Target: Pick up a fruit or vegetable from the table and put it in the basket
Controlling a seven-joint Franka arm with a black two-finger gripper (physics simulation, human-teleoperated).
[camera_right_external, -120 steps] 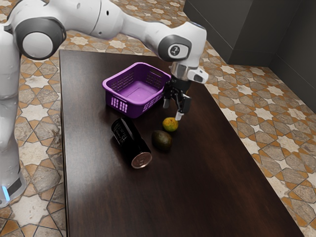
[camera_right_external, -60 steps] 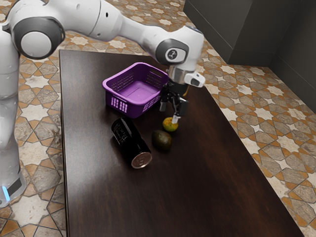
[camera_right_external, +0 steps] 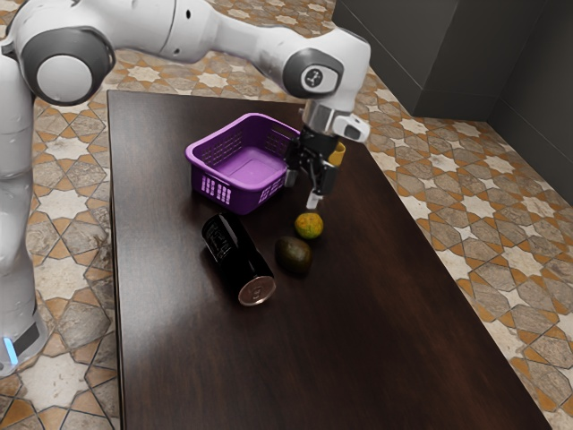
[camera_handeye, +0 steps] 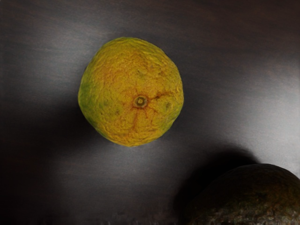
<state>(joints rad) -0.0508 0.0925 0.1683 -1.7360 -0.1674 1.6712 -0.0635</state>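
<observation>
My gripper is open above the table in the exterior view, its two fingertips apart with nothing between them. A yellow-green citrus fruit rests on the table just below and beyond the fingertips, toward the exterior view's lower right. In the wrist view the same citrus fruit shows its stem end upward. A dark avocado lies beside it, and part of that avocado is in the wrist view. The purple basket stands beside my gripper, toward the exterior view's left, with its visible floor bare.
A black can lies on its side near the avocado, toward the exterior view's left. A yellow object stands partly hidden behind my hand. The dark wooden table extends toward the exterior view's bottom.
My hand has moved toward the exterior view's left and, over the last half second, risen slightly from the citrus fruit. More of the yellow object behind it is exposed. The fruits have stayed put.
</observation>
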